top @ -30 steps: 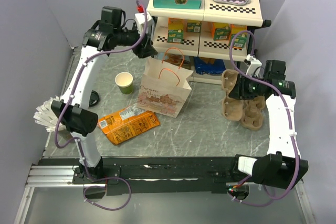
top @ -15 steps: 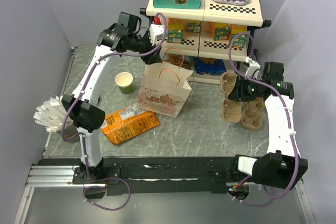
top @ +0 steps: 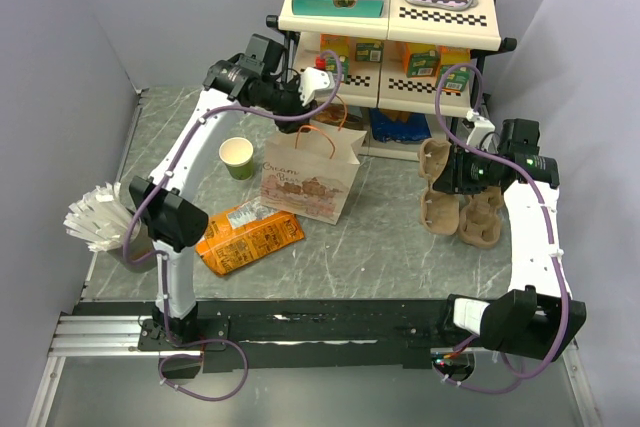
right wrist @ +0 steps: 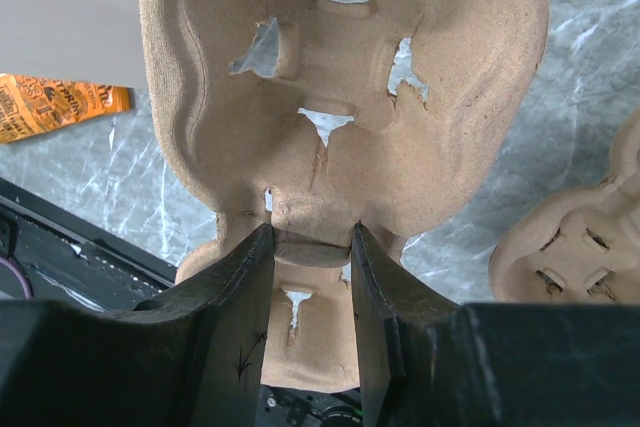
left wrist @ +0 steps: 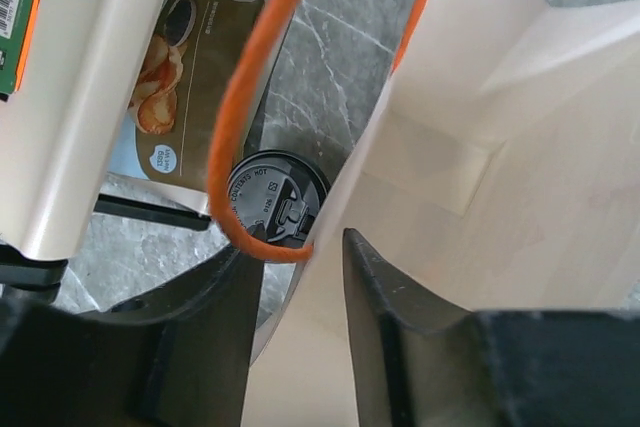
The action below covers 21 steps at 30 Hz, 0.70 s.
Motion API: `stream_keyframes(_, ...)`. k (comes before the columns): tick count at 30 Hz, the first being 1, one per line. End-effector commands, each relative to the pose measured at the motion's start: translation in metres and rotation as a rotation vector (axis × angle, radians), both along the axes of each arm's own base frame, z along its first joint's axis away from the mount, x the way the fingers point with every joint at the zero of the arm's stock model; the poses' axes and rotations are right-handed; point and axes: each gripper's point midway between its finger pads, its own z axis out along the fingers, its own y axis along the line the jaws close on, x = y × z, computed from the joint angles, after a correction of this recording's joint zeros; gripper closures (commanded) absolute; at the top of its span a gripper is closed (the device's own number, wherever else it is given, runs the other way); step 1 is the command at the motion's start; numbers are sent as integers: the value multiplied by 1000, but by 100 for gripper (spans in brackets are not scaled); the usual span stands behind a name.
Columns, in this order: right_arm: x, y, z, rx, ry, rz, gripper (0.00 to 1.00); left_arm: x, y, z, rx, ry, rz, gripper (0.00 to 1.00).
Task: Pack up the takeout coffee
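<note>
The takeout coffee (left wrist: pixel 275 197) shows only its black lid in the left wrist view. It stands on the table just outside the paper bag's (left wrist: pixel 480 147) back wall and is hidden in the top view. My left gripper (left wrist: pixel 302 244) is open and straddles that bag's rim by an orange handle (left wrist: pixel 235 97), with one finger outside and one inside. From above, the left gripper (top: pixel 320 89) hangs over the back of the bag (top: pixel 305 172). My right gripper (right wrist: pixel 312 232) is shut on a brown pulp cup carrier (right wrist: pixel 340 77), held tilted up at the right (top: pixel 438 162).
A lidless green cup (top: pixel 237 157) stands left of the bag, with an orange snack packet (top: pixel 245 237) in front. White fanned items (top: pixel 95 217) lie at the far left. A second carrier (top: pixel 485 215) lies at the right. The shelf unit (top: pixel 390 17) stands close behind the bag.
My left arm has swung right from beside the shelf to over the bag's back rim, and its jaws have narrowed. The bag now stands straighter. The right arm has barely moved.
</note>
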Motion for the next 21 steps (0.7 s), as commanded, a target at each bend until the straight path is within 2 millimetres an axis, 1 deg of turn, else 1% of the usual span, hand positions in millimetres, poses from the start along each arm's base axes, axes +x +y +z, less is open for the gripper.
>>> stream_keyframes(1, 7, 1, 11, 16, -44, -3, 100, -1, 0, 18, -7, -56, -11, 61)
stream_keyframes(2, 6, 1, 11, 15, -46, -4, 100, -1, -1, 20, -10, -66, -7, 63)
stream_keyframes(3, 6, 1, 10, 16, -42, -4, 100, -2, 0, 28, -20, -84, -6, 66)
stream_keyframes(5, 5, 1, 10, 17, -44, -6, 100, -1, -1, 35, -31, -113, 0, 69)
stream_keyframes(6, 4, 2, 9, 18, -41, -6, 100, -3, 0, 44, -43, -135, 1, 77)
stream_keyframes(7, 4, 1, 9, 16, -42, -7, 100, -4, 0, 46, -50, -136, 5, 82)
stream_keyframes(8, 4, 1, 7, 16, -39, -8, 100, -4, -2, 53, -66, -161, 6, 85)
stream_keyframes(9, 3, 2, 7, 16, -41, -6, 100, -6, -1, 63, -82, -184, 7, 92)
stream_keyframes(10, 3, 1, 7, 16, -41, -8, 100, -7, -1, 68, -95, -189, 17, 99)
stream_keyframes(11, 3, 2, 7, 14, -40, -4, 100, -8, -3, 75, -112, -206, 20, 99)
stream_keyframes(12, 3, 1, 8, 12, -43, -4, 100, -9, -4, 91, -142, -253, 24, 99)
stream_keyframes(14, 3, 1, 10, 4, -54, 11, 100, -15, -10, 104, -169, -281, 22, 99)
stream_keyframes(15, 4, 1, 14, 1, -66, 19, 100, -18, -10, 116, -183, -319, 29, 99)
stream_keyframes(16, 2, 3, 16, 0, -74, 32, 100, -24, -16, 117, -190, -324, 13, 99)
stream_keyframes(17, 2, 2, 18, -18, -87, 49, 100, -28, -19, 117, -192, -325, 7, 99)
stream_keyframes(18, 3, 1, 23, -29, -105, 54, 100, -33, -20, 125, -207, -347, 1, 99)
stream_keyframes(19, 3, -1, 28, -44, -127, 55, 100, -35, -23, 113, -193, -326, 4, 99)
stream_keyframes(20, 4, -4, 32, -68, -146, 56, 100, -41, -28, 108, -194, -319, -6, 99)
stream_keyframes(21, 5, -5, 42, -85, -180, 56, 100, -47, -29, 112, -206, -330, -8, 99)
